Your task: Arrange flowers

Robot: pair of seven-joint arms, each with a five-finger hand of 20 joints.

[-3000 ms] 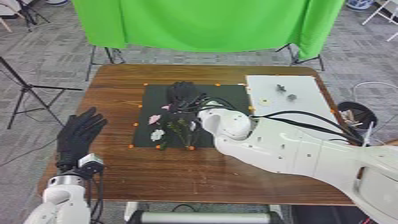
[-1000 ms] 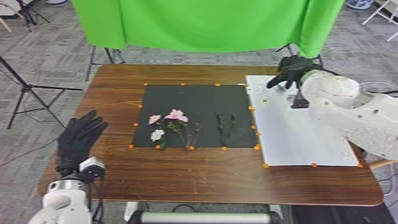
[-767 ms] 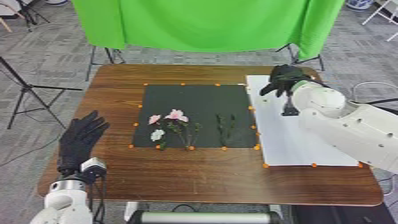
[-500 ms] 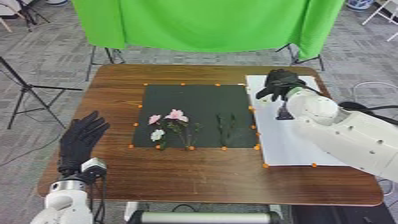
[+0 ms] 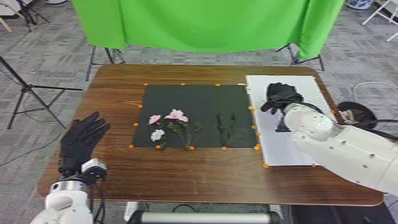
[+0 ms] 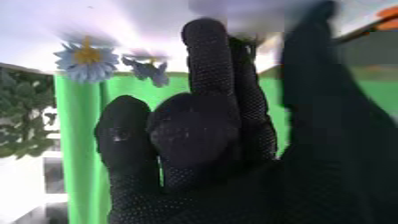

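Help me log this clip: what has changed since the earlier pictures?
The right hand has moved from over the mat to the sheet on the right, and in the last second has come nearer the robot. Whether it took hold of anything, I can't tell. The flowers on the mat lie as they did a second ago; the left hand barely moved.

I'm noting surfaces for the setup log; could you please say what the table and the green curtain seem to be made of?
The table looks like wood or wood-look laminate, satin, with brown streaked grain; the green curtain seems matte fabric, hanging in folds.
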